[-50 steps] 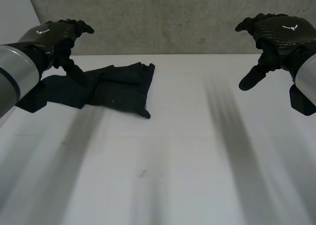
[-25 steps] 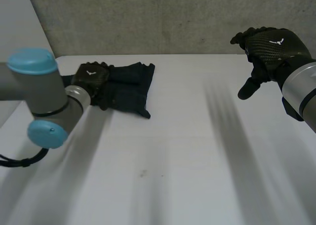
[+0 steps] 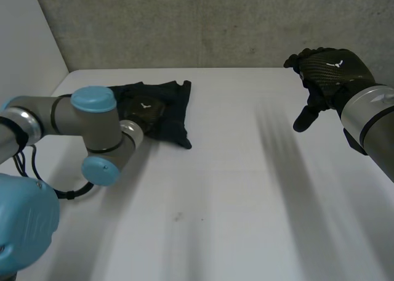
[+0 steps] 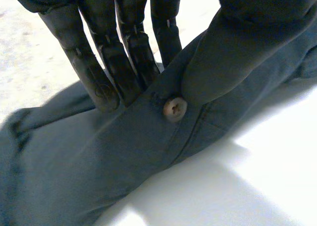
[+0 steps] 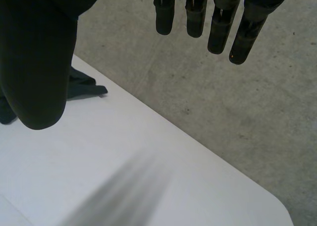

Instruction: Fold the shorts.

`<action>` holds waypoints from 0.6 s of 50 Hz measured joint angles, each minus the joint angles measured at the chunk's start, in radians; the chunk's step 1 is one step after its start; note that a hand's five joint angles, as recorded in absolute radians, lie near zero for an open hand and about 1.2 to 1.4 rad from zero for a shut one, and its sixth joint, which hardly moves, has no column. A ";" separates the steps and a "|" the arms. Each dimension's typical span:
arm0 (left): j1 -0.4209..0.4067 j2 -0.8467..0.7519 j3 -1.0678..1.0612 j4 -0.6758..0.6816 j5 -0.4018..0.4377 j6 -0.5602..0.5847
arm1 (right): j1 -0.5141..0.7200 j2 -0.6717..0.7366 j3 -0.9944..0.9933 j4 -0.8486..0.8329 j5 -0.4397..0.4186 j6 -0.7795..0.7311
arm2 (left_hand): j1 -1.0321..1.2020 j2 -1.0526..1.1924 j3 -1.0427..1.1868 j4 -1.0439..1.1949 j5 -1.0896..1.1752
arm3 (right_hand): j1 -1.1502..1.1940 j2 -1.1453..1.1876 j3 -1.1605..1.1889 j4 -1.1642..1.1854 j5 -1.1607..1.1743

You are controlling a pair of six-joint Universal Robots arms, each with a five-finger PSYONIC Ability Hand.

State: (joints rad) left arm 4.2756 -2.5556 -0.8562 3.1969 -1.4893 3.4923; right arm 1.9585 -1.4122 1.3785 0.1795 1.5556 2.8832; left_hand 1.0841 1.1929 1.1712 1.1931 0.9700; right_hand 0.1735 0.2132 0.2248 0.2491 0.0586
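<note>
Head view, left arm [image 3: 92,118] hides the shorts [image 3: 171,105] from you at their 8 o'clock, left hand [image 3: 144,108] barely separable from dark cloth, right wrist view, right hand [image 5: 34,62] thumb masks most of the shorts.

Right hand [image 3: 329,68]: black, woven-pattern back, small white logo. Left hand [image 3: 146,108]: black, same logo. Left arm [image 3: 68,114]: grey, light-blue caps.

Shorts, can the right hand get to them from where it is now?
Probably, with a long reach: the right hand hangs open well to the side, bare table lies between it and the shorts, though the left hand holds them.
</note>
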 measured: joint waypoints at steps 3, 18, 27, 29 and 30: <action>-0.045 0.042 -0.025 -0.066 -0.003 -0.026 | -0.006 0.002 -0.006 0.000 0.002 -0.003 | 0.000 0.001 0.005 0.009 0.000 | 0.000 0.000 0.000 0.000 0.000; -0.369 0.356 -0.296 -0.278 -0.020 -0.576 | -0.020 -0.017 -0.030 0.002 0.003 -0.002 | -0.023 -0.052 -0.024 -0.037 -0.032 | 0.000 0.000 0.000 0.000 0.000; -0.463 0.412 -0.324 -0.259 -0.123 -0.608 | -0.050 -0.016 -0.012 0.014 0.000 0.003 | -0.791 -0.888 -0.855 -0.889 -0.842 | 0.000 0.000 0.000 0.000 0.000; -0.458 0.419 -0.323 -0.259 -0.136 -0.599 | -0.056 -0.016 0.004 0.021 -0.001 0.008 | -0.791 -0.888 -0.855 -0.889 -0.842 | 0.000 0.000 0.000 0.000 0.000; -0.440 0.432 -0.320 -0.258 -0.156 -0.575 | -0.059 -0.016 0.012 0.024 -0.001 0.010 | -0.826 -0.928 -0.905 -0.932 -0.890 | 0.000 0.000 0.000 0.000 0.000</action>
State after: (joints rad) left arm 3.8361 -2.1240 -1.1761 2.9385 -1.6451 2.9176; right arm 1.8999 -1.4281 1.3900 0.2037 1.5544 2.8936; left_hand 0.2585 0.2653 0.2661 0.2606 0.0799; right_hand 0.1735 0.2132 0.2248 0.2491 0.0586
